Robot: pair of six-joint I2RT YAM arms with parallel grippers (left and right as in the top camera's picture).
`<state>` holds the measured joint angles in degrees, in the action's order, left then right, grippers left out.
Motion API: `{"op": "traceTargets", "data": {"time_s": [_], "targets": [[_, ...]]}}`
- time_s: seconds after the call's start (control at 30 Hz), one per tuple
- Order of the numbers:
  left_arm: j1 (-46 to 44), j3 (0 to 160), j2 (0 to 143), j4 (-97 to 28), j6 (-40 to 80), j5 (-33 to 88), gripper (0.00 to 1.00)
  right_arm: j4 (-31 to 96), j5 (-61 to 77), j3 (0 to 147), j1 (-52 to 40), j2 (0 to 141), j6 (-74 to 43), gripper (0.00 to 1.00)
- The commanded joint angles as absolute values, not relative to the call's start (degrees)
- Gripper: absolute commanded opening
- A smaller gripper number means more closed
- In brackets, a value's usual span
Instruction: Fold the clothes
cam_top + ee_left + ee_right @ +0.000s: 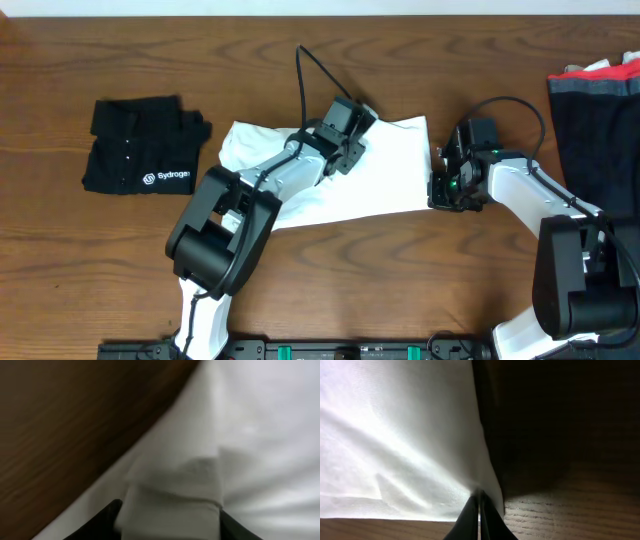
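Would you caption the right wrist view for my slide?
Right gripper shut on the white T-shirt at its edge; wooden table beyond.

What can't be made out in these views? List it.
- Overhead: the left arm covers the white T-shirt's middle.
- Overhead: dark clothes at right, cut off by the frame edge.
- Left wrist: blurred close-up; the fabric fold between the left gripper's parted fingers is unclear.

T-shirt (390,175) lies at frame centre on the table (80,270); folded shirt (140,158) close beside it at left; further garments (595,100) at upper right edge.
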<state>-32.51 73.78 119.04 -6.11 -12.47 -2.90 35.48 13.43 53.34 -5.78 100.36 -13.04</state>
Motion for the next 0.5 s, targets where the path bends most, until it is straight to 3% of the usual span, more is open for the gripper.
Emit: {"op": "traceTargets", "data": {"time_s": [0.0,0.07,0.3,0.47], "targets": [[-31.2,73.4,119.6,-7.4,-8.9,-18.3,0.5,35.7,8.9,51.2,-6.2,102.3,-13.7,0.04],[-31.2,73.4,119.6,-8.8,-8.9,-18.7,0.51,35.8,8.6,51.2,-6.2,102.3,-13.7,0.04],[-31.2,73.4,118.9,-11.5,-8.9,-18.8,0.93,37.8,5.8,51.2,-6.2,102.3,-13.7,0.04],[-31.2,73.4,115.6,-12.1,-8.8,-21.8,0.96,38.2,5.8,51.2,-6.2,102.3,-13.7,0.04]]}}
